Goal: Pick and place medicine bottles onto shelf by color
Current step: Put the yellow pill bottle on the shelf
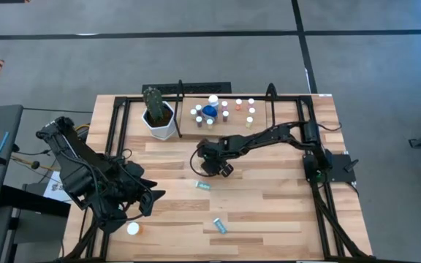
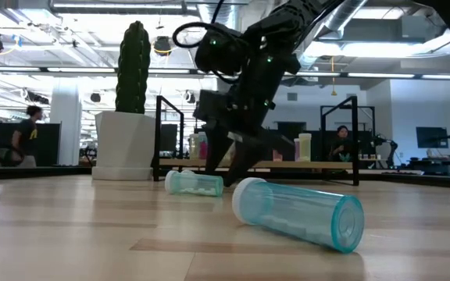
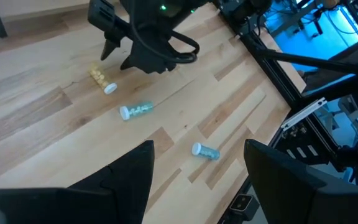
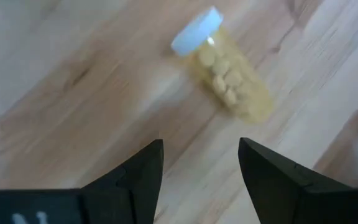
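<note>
We judge the yellow bottle (image 4: 225, 68) light, stiff and smooth: a small plastic cylinder with a white cap, loose pills inside, lying on its side on the worktop (image 1: 269, 212), so it can roll or slip out of a poor pinch. We would take it across the middle of the body, fingers square to its long axis, not on the cap. The right pincer (image 4: 201, 163) hangs just above it near the worktop's middle, fingers spread wide and empty, the bottle lying just beyond the gap between the tips. Two teal bottles lie nearby: one (image 1: 203, 185) at about 6 o'clock from that pincer, another (image 1: 219, 226) further toward the near edge. The shelf (image 1: 269, 124) at 12 o'clock already carries a cluster of bottles (image 1: 224, 111) beside a cactus pot (image 1: 159, 120). The left pincer (image 1: 146, 199) waits at about 8 o'clock, also wide and empty. From above, the right arm hides the yellow bottle entirely; in the low view it is masked too. How the shelf's colour groups are bounded is too small for us to make out.
</note>
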You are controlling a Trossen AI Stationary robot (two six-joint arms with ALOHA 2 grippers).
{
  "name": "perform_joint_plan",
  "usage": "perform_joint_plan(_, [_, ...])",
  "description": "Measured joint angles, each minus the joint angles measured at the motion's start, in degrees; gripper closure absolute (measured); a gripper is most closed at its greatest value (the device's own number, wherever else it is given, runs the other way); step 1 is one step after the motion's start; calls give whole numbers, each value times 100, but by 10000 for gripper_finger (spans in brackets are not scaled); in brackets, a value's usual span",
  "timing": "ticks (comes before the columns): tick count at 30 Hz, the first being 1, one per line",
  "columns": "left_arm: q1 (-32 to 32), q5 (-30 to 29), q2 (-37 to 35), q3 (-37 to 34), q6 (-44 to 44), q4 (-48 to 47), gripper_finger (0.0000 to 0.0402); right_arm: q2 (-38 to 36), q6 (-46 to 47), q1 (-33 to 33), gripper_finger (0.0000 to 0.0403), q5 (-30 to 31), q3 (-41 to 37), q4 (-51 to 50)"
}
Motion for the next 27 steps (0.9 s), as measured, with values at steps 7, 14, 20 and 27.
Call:
perform_joint_plan(7, [0, -9, -1, 0, 1, 0, 167, -74, -197, 102, 173, 254, 13, 474])
perform_joint_plan(14, [0, -11, 0, 0, -1, 0, 167, -74, -511, 198, 173, 14, 188, 387])
perform_joint_plan(20, [0, -11, 0, 0, -23, 0, 167, -71, -899, 201, 173, -403, 179, 391])
perform_joint_plan(27, [0, -11, -1, 0, -16, -2, 167, 56, -1100, 147, 173, -605, 165, 319])
